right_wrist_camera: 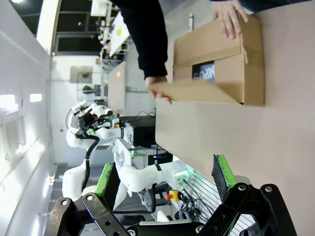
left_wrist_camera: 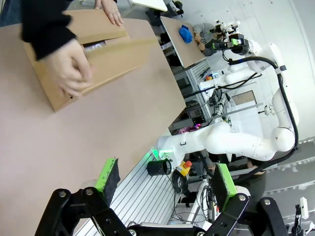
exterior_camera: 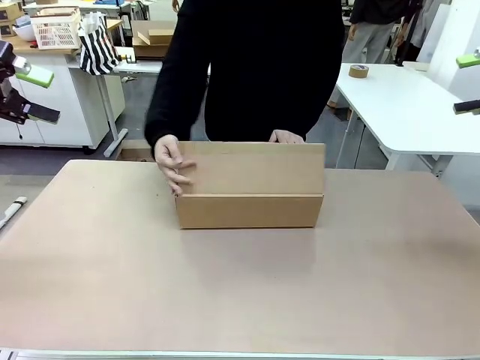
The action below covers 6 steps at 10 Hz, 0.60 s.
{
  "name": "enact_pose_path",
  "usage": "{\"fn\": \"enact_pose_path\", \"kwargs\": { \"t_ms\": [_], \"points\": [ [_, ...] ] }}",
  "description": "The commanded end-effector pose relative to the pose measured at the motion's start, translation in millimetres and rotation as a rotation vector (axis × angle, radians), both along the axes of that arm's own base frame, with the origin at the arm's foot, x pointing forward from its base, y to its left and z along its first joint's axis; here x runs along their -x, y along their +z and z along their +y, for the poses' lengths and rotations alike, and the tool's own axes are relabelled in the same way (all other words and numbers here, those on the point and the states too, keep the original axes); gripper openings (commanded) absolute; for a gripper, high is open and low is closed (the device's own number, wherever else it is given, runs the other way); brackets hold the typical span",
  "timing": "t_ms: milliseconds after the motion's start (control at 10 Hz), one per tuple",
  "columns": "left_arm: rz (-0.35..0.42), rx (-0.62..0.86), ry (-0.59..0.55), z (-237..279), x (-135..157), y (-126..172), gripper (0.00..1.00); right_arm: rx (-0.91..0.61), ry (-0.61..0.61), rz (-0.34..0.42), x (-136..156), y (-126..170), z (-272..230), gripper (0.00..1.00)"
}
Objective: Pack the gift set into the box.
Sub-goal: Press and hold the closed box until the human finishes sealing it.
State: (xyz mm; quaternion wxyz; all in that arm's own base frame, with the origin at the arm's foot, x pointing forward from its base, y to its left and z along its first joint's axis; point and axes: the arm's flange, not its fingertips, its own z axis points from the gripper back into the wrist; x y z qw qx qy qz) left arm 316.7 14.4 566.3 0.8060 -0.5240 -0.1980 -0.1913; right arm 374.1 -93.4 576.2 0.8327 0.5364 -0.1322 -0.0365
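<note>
The brown cardboard box [exterior_camera: 249, 210] stands at the middle of the table, towards the far side. A person in black stands behind it, one hand [exterior_camera: 172, 166] on the box's left end and the other hand [exterior_camera: 286, 137] on top of the folded-down far flap. Through the gap between the flaps I see a dark item with white print [right_wrist_camera: 204, 73] inside, which seems to be the gift set. My left gripper [exterior_camera: 37, 94] hangs open high at the far left, well clear of the box [left_wrist_camera: 88, 54]. My right gripper [exterior_camera: 467, 84] is open high at the far right, also away from the box [right_wrist_camera: 231, 69].
A white table [exterior_camera: 405, 105] with a tape roll [exterior_camera: 358, 70] stands at the back right. At the back left are a striped bag [exterior_camera: 97, 45], a white basket [exterior_camera: 56, 30] and a small carton [exterior_camera: 154, 37]. A small white object [exterior_camera: 11, 210] lies at the table's left edge.
</note>
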Motion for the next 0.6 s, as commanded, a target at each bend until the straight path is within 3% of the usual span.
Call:
{"fn": "enact_pose_path", "kwargs": {
  "t_ms": [0, 500],
  "points": [
    [-0.008, 0.025, -0.005, 0.6, 0.3, 1.5, 1.00, -0.012, -0.001, -0.003, 0.8, 1.0, 2.6, 1.00],
    [-0.008, 0.025, -0.005, 0.6, 0.3, 1.5, 1.00, -0.012, -0.001, -0.003, 0.8, 1.0, 2.6, 1.00]
  ]
}}
